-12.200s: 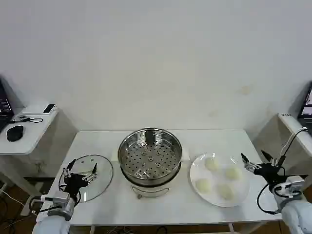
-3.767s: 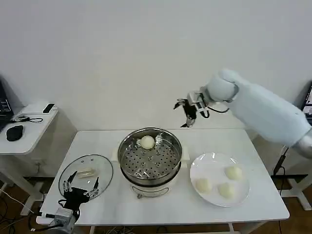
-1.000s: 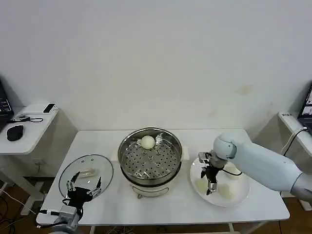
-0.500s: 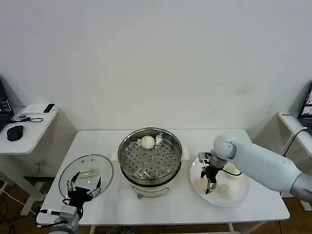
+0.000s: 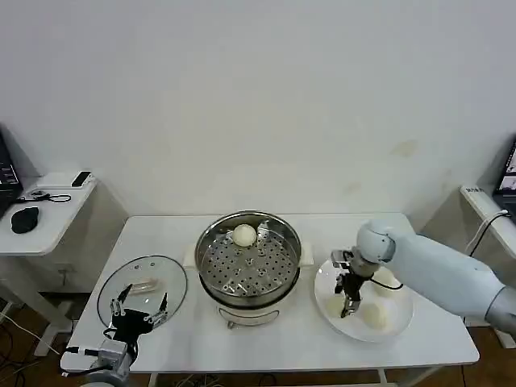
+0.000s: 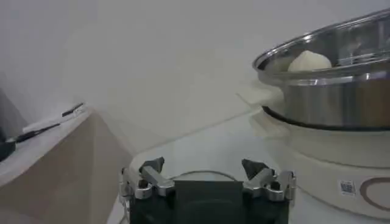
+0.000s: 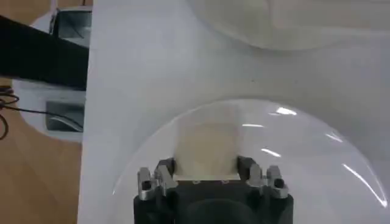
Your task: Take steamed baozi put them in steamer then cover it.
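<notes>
We see the right end effector (image 5: 348, 303) down on the white plate (image 5: 401, 321), its fingers either side of a steamed baozi (image 7: 208, 151); two more lie beside it. One baozi (image 5: 244, 235) sits in the steamer (image 5: 248, 260). The left end effector (image 5: 135, 306) waits spread open by the glass lid (image 5: 142, 288) on the worktop (image 5: 435, 343)

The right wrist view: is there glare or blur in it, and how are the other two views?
Right wrist view: bright glare streaks on the white plate, and the bun between the right gripper fingers looks soft. Left wrist view: the steamer wall is shiny, the left gripper is sharp. Head view: even light, faint shadows under the steamer.
</notes>
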`<state>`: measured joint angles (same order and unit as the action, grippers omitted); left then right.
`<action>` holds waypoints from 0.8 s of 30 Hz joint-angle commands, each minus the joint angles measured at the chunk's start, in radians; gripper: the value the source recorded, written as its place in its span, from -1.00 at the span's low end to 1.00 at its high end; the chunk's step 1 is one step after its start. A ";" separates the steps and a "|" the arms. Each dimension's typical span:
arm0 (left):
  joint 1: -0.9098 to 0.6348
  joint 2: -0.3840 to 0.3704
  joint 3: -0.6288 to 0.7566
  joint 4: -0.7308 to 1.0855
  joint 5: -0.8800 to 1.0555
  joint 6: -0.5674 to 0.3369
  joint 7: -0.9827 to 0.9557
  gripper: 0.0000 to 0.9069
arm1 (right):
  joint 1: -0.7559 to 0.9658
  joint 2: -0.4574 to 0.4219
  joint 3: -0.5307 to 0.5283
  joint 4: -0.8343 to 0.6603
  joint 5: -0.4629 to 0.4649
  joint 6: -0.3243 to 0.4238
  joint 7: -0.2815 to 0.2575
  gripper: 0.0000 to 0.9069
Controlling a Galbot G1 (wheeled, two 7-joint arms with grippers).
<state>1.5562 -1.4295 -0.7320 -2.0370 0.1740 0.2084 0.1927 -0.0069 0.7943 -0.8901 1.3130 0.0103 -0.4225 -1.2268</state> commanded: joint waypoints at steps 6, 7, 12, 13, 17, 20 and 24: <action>-0.014 -0.012 0.000 0.000 -0.004 0.001 0.003 1.00 | 0.243 -0.083 -0.067 0.054 0.080 -0.010 -0.021 0.49; -0.013 -0.015 0.000 -0.001 -0.004 0.001 0.002 1.00 | 0.293 -0.090 -0.090 0.057 0.097 -0.011 -0.024 0.49; -0.009 -0.012 0.000 -0.006 0.003 0.000 -0.003 1.00 | 0.487 -0.071 -0.176 0.040 0.155 -0.011 -0.042 0.49; -0.008 -0.010 0.000 -0.009 0.003 -0.001 -0.003 1.00 | 0.542 -0.049 -0.188 0.027 0.170 -0.012 -0.047 0.49; -0.005 -0.004 -0.001 -0.015 0.000 -0.002 -0.003 1.00 | 0.654 0.037 -0.197 -0.027 0.210 -0.019 -0.058 0.49; -0.003 -0.004 0.000 -0.014 0.001 -0.004 -0.006 1.00 | 0.708 0.112 -0.208 -0.069 0.234 -0.023 -0.063 0.49; 0.006 -0.007 -0.005 -0.025 0.000 -0.006 -0.008 1.00 | 0.726 0.223 -0.207 -0.105 0.275 -0.047 -0.065 0.49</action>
<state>1.5596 -1.4360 -0.7374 -2.0563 0.1736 0.2024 0.1852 0.5207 0.8459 -1.0493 1.2783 0.1994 -0.4526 -1.2827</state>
